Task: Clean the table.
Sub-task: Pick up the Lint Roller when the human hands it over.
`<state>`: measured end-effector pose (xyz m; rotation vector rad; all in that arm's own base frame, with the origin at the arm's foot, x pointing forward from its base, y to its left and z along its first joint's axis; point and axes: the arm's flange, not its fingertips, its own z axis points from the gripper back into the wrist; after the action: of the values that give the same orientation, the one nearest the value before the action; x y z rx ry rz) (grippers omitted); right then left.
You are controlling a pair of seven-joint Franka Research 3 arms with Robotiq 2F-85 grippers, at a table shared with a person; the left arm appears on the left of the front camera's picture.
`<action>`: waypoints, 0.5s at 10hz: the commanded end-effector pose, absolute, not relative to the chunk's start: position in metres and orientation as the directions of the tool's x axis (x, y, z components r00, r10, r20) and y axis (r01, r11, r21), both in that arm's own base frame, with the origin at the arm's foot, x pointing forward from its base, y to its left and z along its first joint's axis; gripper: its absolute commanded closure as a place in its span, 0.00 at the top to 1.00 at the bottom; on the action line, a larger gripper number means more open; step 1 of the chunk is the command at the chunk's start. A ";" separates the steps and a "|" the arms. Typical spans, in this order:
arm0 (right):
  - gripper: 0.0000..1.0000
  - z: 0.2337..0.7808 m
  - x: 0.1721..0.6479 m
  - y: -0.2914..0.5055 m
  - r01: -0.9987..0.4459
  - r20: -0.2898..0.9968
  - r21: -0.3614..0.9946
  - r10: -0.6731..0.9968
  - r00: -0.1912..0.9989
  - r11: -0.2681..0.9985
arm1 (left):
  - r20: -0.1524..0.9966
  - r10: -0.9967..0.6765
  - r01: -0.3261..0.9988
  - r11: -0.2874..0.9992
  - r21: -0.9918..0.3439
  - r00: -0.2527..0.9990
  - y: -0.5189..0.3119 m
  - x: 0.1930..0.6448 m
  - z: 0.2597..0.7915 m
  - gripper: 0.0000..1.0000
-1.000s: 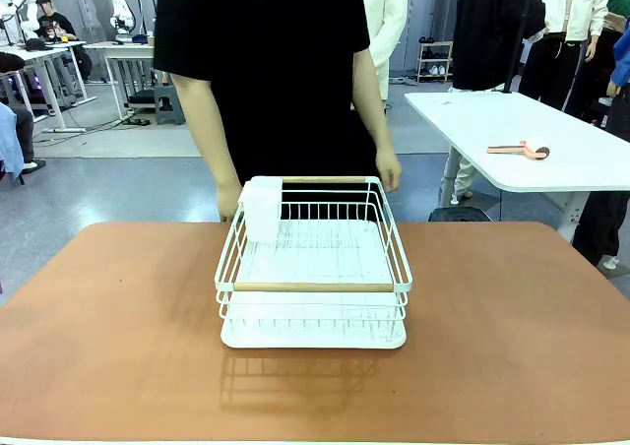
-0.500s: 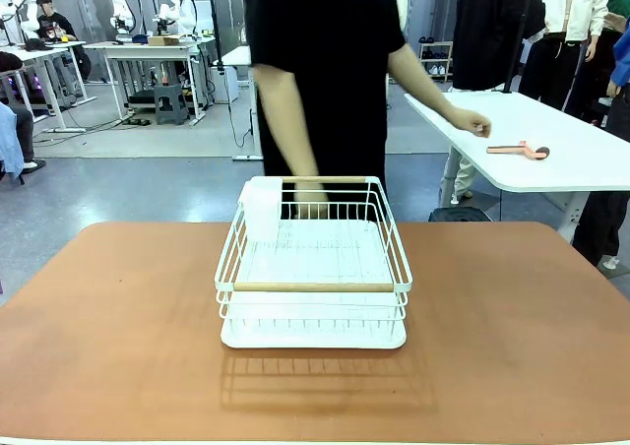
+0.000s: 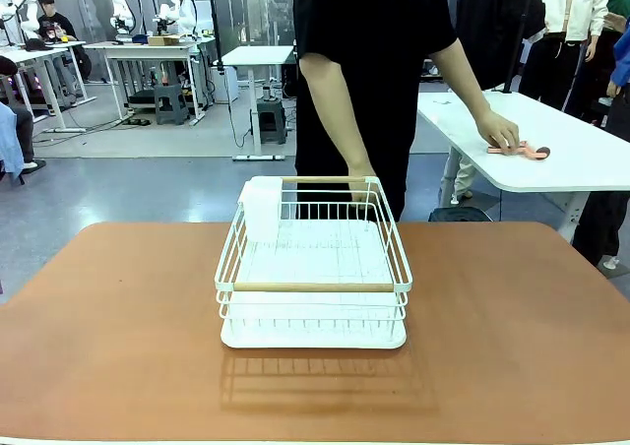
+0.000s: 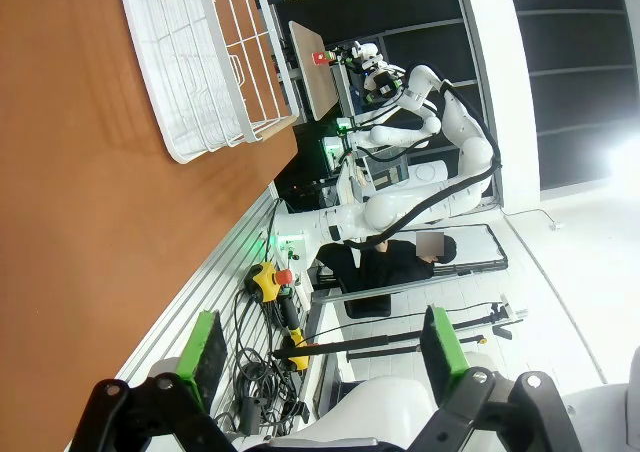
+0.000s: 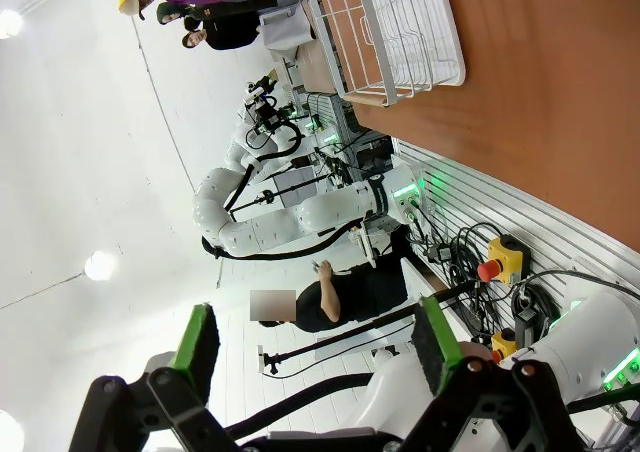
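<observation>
Right gripper (image 5: 315, 347) and left gripper (image 4: 322, 347) gape wide, empty; the white cutlery holder hangs on the wire rack (image 3: 313, 287).

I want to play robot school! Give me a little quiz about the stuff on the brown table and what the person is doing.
1. True or false: the white wire rack stands on the reddish-brown table.
2. What colour is the cutlery holder hung at the rack's far left corner? A white, B blue, C green.
3. Fill the gap: the person's hand touches a small pinkish thing that lies on the ___ side table.
Key: 1 true; 2 A; 3 white.
</observation>
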<state>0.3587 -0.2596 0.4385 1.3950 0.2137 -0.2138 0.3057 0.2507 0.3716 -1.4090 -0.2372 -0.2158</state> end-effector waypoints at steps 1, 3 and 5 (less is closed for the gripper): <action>1.00 0.443 0.359 -0.259 0.282 -0.281 0.947 -0.032 0.959 0.152 | 0.291 0.000 0.288 0.156 -0.945 0.957 0.254 0.304 0.371 1.00; 1.00 0.443 0.359 -0.259 0.282 -0.281 0.947 -0.032 0.959 0.152 | 0.291 0.000 0.288 0.156 -0.945 0.957 0.254 0.304 0.371 1.00; 1.00 0.443 0.359 -0.259 0.282 -0.281 0.947 -0.032 0.959 0.152 | 0.291 0.000 0.288 0.156 -0.945 0.957 0.254 0.304 0.371 1.00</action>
<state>0.3587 -0.2596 0.4385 1.3951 0.2137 -0.2138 0.3057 0.2506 0.3716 -1.4090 -0.2372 -0.2158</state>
